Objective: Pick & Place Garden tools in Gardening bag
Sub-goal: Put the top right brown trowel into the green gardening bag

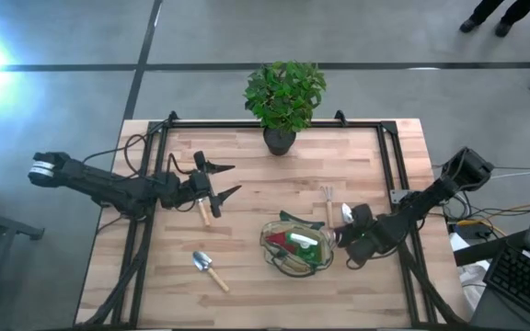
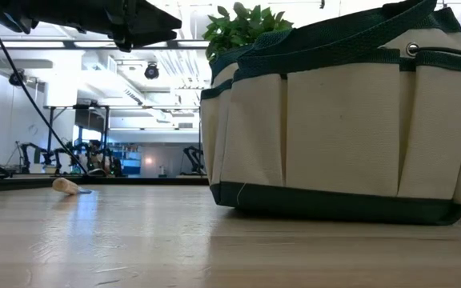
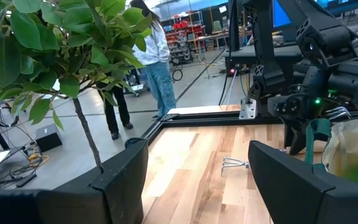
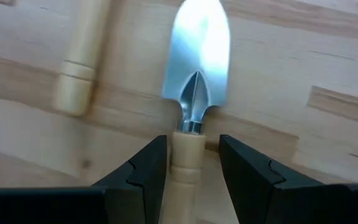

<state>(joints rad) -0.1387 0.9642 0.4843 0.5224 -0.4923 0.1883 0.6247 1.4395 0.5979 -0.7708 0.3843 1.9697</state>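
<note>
The olive-tan gardening bag (image 1: 297, 246) stands at the table's middle front. A green spray bottle (image 1: 306, 243) and a red piece (image 1: 282, 241) are inside it. My right gripper (image 1: 349, 226) is low beside the bag's right. Its fingers (image 4: 138, 171) are open on either side of a trowel's wooden handle (image 4: 187, 155), and the silver blade (image 4: 197, 53) lies flat on the table. My left gripper (image 1: 233, 178) is open and empty above the table's left middle. A wooden-handled tool (image 1: 203, 211) lies under it. Another trowel (image 1: 210, 269) lies front left, and a fork (image 1: 328, 198) lies behind the bag.
A leafy plant in a dark pot (image 1: 282, 97) stands at the far edge's middle. A black frame rail (image 1: 389, 156) runs along the table's sides. The fork's handle (image 4: 79, 62) lies close beside the trowel. People stand in the room beyond (image 3: 151, 56).
</note>
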